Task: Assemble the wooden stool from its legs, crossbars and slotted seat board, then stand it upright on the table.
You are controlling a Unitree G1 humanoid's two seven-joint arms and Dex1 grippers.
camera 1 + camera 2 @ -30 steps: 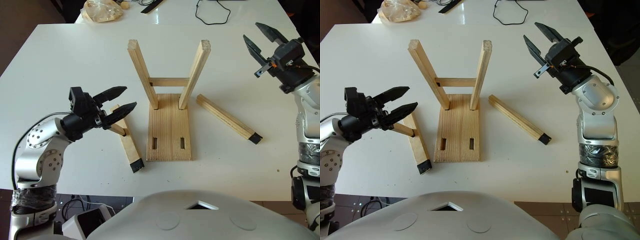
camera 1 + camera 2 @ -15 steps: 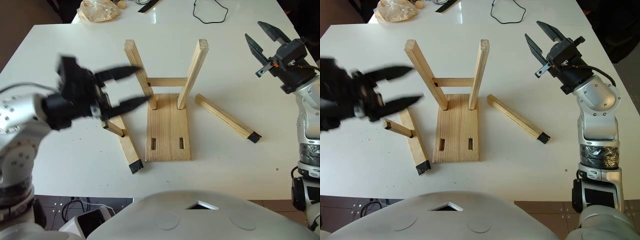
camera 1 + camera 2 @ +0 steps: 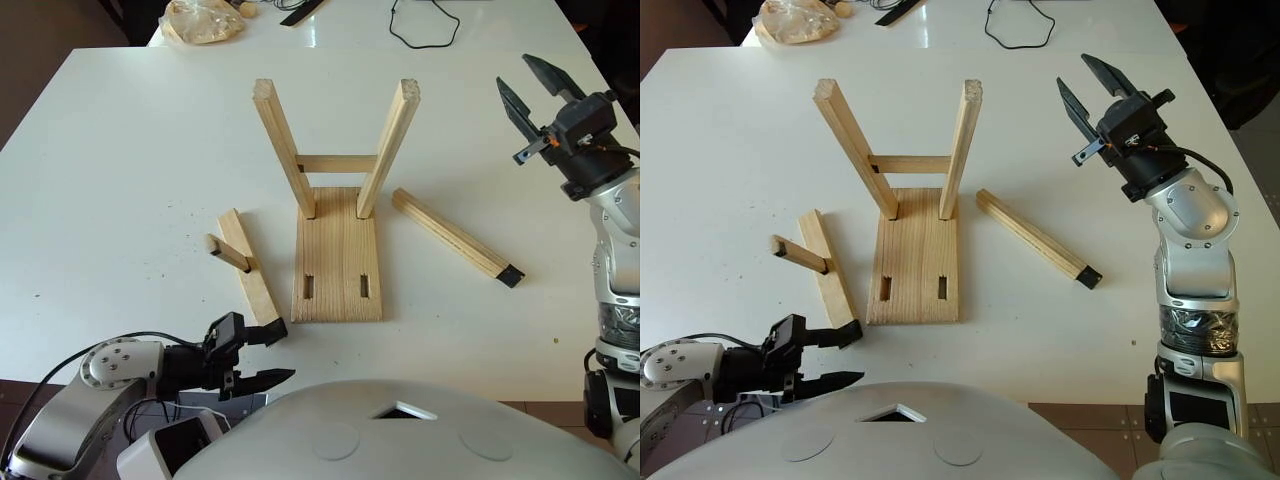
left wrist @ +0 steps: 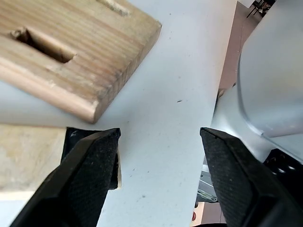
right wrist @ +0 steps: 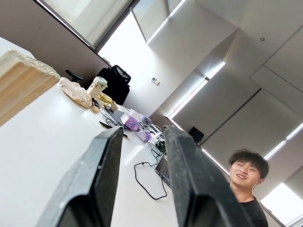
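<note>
The seat board (image 3: 337, 252) lies flat in the middle of the white worktop (image 3: 120, 180). Two legs (image 3: 283, 147) stand in its far end, joined by a crossbar (image 3: 336, 164), and two slots (image 3: 309, 286) at its near end are open. Just left of the board lies a leg with a stub (image 3: 250, 270); the short stub juts out on the side away from the board, and the leg's black cap (image 3: 273, 328) points to the near edge. A loose leg (image 3: 455, 238) lies at an angle just right of the board, apart from it, with its dark tip toward the near right. The left end effector (image 3: 270, 352) sits low at the near edge of the worktop, spread wide. Bare worktop shows between its fingers (image 4: 90, 175), and it is just beside the capped end of the leg with a stub and near the board's front left corner. In the left wrist view one finger overlaps the cap; whether they touch cannot be told. The right end effector (image 3: 528, 85) is raised over the far right of the worktop, also wide open with its fingertips pointing away. It is well apart from the loose leg and from the standing legs.
</note>
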